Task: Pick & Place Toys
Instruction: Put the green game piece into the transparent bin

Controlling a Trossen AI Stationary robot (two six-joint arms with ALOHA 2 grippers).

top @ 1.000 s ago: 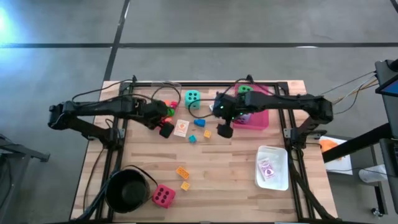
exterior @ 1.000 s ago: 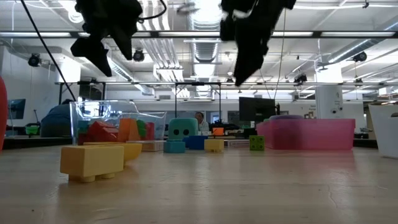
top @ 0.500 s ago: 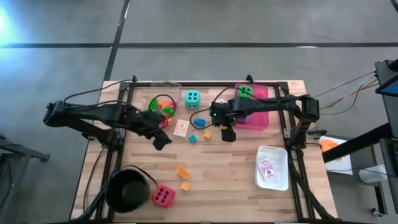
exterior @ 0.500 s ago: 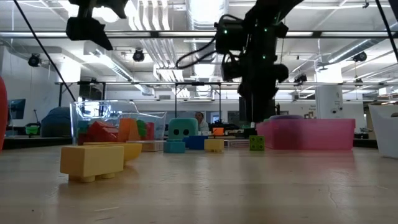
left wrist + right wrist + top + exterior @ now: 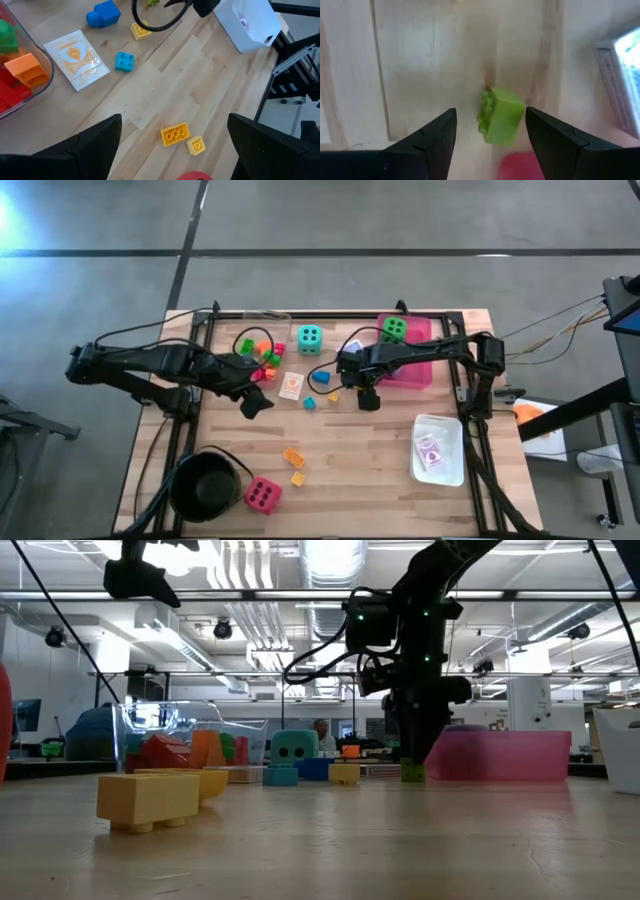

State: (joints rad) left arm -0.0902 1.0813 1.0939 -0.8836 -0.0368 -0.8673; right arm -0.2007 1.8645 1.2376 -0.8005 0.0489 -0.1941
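The right tool (image 5: 368,400) hangs low over the wooden counter (image 5: 380,470), its 2 dark fingers (image 5: 430,137) spread on each side of a small green plastic block (image 5: 500,116), not pinching it. That block sits just at 9 o'clock from the pink plastic tray (image 5: 415,370). The left tool (image 5: 254,406) waits spread wide, high over the counter, at 9 o'clock from the right tool.

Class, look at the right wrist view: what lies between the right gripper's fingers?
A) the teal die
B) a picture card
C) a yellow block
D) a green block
D: the right gripper has a small green block on the wood between its two dark fingers, which stand apart and do not touch it.
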